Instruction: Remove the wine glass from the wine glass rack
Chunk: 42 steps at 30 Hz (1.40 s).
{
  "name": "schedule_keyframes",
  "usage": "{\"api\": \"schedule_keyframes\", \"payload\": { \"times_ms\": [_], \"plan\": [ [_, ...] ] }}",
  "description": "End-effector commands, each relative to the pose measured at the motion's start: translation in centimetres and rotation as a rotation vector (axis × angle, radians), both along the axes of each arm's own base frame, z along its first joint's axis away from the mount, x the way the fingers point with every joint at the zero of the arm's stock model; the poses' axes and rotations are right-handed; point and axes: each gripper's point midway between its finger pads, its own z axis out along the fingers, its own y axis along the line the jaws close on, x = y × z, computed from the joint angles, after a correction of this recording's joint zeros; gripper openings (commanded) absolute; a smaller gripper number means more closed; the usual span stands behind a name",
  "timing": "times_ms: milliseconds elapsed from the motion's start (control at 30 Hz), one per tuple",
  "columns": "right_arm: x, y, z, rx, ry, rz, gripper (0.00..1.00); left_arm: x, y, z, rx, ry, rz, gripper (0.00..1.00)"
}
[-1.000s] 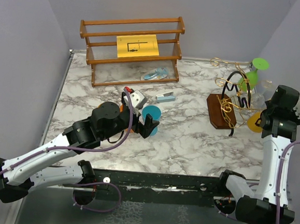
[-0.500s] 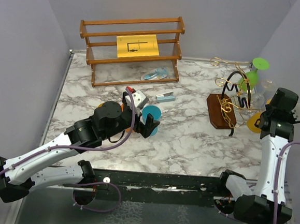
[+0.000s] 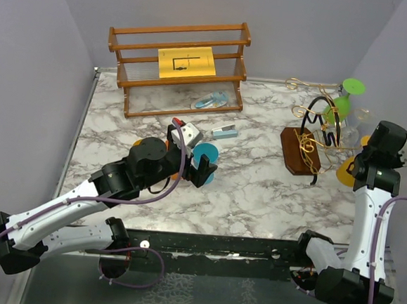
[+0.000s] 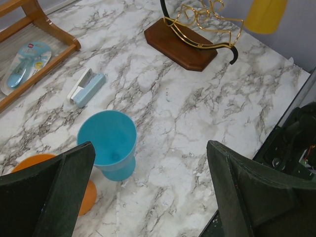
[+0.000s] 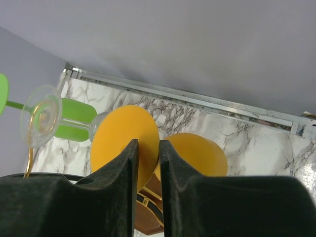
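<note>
The wine glass rack (image 3: 300,150) has a dark wooden base with gold and black wire arms, at the table's right. A green wine glass (image 3: 345,100) and a clear one (image 3: 353,128) hang on its far arms. My right gripper (image 3: 368,163) is shut on the stem of a yellow wine glass (image 3: 347,169) at the rack's right side. In the right wrist view the fingers (image 5: 132,163) pinch between its foot (image 5: 118,138) and bowl (image 5: 197,153). My left gripper (image 4: 150,163) is open and empty above a blue cup (image 4: 108,143).
A slatted wooden shelf (image 3: 175,65) with a yellow sheet stands at the back, a blister pack (image 3: 211,101) on its lowest level. A small stapler (image 3: 225,132) lies in front of it. An orange cup (image 4: 29,165) sits beside the blue cup. Walls close in right and left.
My right gripper has shifted slightly right and toward the near edge with the yellow glass in it. The left arm has moved only a little.
</note>
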Motion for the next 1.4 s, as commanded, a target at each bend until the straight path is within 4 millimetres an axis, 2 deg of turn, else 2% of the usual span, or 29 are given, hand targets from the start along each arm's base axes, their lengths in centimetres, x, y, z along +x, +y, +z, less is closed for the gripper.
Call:
{"api": "schedule_keyframes", "payload": {
  "times_ms": [0,200,300,567,767,1200,1367],
  "plan": [
    [-0.2,0.4,-0.1,0.009,0.008,0.019,0.17,-0.1,-0.5,-0.6,0.005,0.013,-0.024,0.99],
    [-0.1,0.3,0.2,0.028,-0.026,-0.003,0.11,-0.1,-0.5,-0.7,0.007,0.015,-0.024,0.99],
    [0.3,0.5,0.1,0.064,-0.073,-0.023,0.01,0.0,-0.4,-0.7,0.007,0.016,-0.023,0.99],
    [1.4,1.0,0.3,0.154,-0.184,-0.052,0.01,0.3,-0.6,-1.2,0.019,0.029,-0.022,0.99],
    [1.4,2.0,0.8,0.222,-0.269,-0.051,0.01,0.4,-0.6,-1.4,0.024,0.032,-0.019,0.99],
    [0.0,3.9,1.4,0.354,-0.372,-0.066,0.01,0.2,-0.8,-1.4,0.020,0.034,-0.029,0.99],
    [-1.1,3.9,1.7,0.352,-0.406,-0.089,0.01,0.1,-0.9,-1.4,0.018,0.036,-0.035,0.99]
  ]
}}
